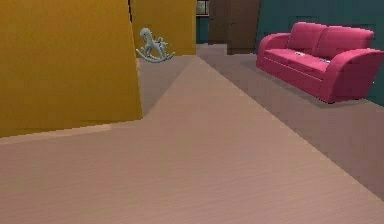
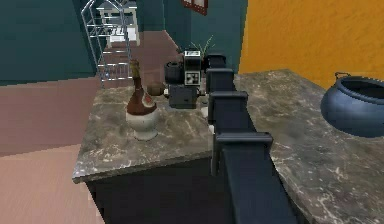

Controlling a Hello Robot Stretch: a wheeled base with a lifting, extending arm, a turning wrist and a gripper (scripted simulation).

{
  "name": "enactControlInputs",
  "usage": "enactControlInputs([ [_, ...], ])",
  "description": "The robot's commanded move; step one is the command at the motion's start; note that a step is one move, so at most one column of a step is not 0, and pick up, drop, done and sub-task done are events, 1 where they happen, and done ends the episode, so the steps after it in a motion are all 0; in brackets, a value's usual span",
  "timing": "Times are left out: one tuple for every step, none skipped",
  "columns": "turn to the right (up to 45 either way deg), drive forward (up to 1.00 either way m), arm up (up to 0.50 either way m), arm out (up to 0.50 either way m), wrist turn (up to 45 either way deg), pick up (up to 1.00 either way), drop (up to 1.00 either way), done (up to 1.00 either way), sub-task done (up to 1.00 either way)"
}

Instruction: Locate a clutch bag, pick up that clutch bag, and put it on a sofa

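Note:
A pink sofa (image 1: 322, 60) stands at the forward view's right, against a teal wall, with a small pale item on its seat. In the arm side view my arm reaches out over a marble countertop (image 2: 120, 150). My gripper (image 2: 178, 92) shows as a dark body at the arm's far end, left of the white marker squares. It sits low against the counter beside a brown bottle (image 2: 133, 88) and a white pot (image 2: 147, 124). A dark boxy shape lies at its end, so I cannot tell whether it holds anything.
A dark round cauldron (image 2: 354, 102) stands on the counter at the right. A wire shelf (image 2: 110, 32) stands beyond the counter by the teal wall. Ahead, an orange wall (image 1: 65, 65) juts in at the left, a rocking-horse toy (image 1: 152, 46) sits past it, and pinkish-beige floor stretches toward the sofa.

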Motion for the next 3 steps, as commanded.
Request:
enactControlInputs([
  [0.0,0.0,0.0,0.0,36.0,0.0,0.0,0.0,0.0],
  [0.0,0.0,-0.14,0.0,0.0,0.0,0.0,0.0,0.0],
  [0.0,0.0,0.0,0.0,0.0,1.0,0.0,0.0,0.0],
])
